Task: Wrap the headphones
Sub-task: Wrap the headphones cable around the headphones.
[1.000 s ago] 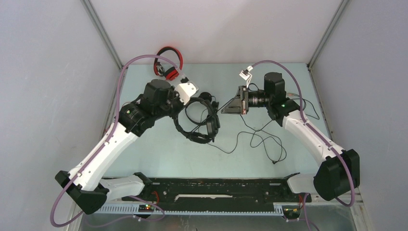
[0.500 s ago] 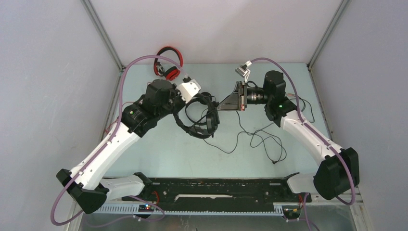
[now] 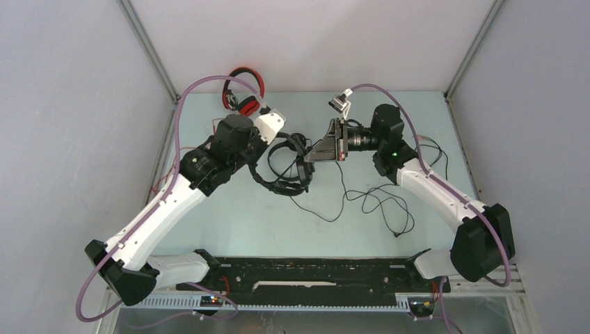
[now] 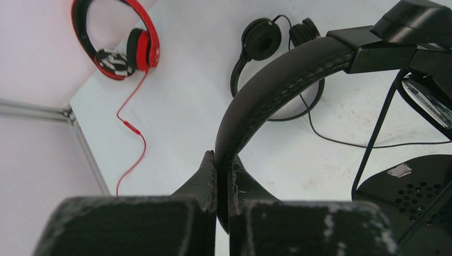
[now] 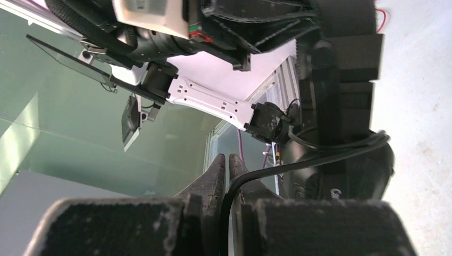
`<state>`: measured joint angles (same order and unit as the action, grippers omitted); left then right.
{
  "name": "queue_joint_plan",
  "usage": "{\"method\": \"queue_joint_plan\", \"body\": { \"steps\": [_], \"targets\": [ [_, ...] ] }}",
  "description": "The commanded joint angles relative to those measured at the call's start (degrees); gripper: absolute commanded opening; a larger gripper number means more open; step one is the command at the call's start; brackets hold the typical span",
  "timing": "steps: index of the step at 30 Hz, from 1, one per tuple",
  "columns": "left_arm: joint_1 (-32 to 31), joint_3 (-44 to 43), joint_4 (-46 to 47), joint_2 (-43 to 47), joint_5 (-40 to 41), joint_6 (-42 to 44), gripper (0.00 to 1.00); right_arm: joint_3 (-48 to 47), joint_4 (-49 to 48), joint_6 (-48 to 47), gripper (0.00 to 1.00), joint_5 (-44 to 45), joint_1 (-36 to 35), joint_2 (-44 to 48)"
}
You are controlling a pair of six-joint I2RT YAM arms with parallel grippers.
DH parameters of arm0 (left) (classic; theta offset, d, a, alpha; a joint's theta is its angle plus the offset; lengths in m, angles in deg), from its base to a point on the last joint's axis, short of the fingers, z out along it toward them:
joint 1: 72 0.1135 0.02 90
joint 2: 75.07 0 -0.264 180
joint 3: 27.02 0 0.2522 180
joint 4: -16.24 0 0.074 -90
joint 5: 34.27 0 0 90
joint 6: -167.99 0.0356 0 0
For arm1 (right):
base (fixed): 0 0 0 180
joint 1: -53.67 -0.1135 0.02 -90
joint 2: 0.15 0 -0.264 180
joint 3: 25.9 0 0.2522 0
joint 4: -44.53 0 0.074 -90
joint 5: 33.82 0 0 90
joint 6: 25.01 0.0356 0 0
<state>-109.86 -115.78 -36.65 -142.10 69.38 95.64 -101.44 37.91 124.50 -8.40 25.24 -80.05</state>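
- Pale-green tabletop (image 3: 229, 223), walled on three sides; red-and-black headset (image 3: 247, 106) against the far-left corner.
- Left gripper (image 4: 219, 160) clamps black over-ear headset (image 4: 277, 80) by its stitched headband, mid-table.
- Right gripper (image 5: 225, 162) pinches thin black cable (image 5: 298, 162).

L gripper (image 4: 223, 162) & R gripper (image 5: 227, 161) both clamped.

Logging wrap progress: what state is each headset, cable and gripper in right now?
Large black padded headset: headband clamped by left gripper.
Its thin black cable: partly wrapped, rest sprawled on table, one stretch between right gripper fingers.
Red-and-black headset: at far left corner, red cable unwrapped.
Small black headset: lying free.
Left gripper: shut.
Right gripper: shut on cable.
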Motion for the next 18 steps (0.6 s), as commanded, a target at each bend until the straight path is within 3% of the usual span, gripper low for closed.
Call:
{"method": "queue_joint_plan", "body": {
  "steps": [1,13,18],
  "targets": [
    [0.24,-2.10,-2.66,-0.37,6.40,-8.85,0.00,-3.35,-9.53,1.65,0.10,0.38,-1.69,-0.11],
    [0.22,-6.03,-4.39,-2.51,13.28,-24.52,0.00,-3.35,-9.25,-3.17,0.11,2.73,-6.63,-1.93],
    [0.23,-5.31,-2.03,-1.89,14.03,-30.68,0.00,-3.38,-4.59,-7.65,0.14,4.42,-7.46,-1.61]
  ]
}}
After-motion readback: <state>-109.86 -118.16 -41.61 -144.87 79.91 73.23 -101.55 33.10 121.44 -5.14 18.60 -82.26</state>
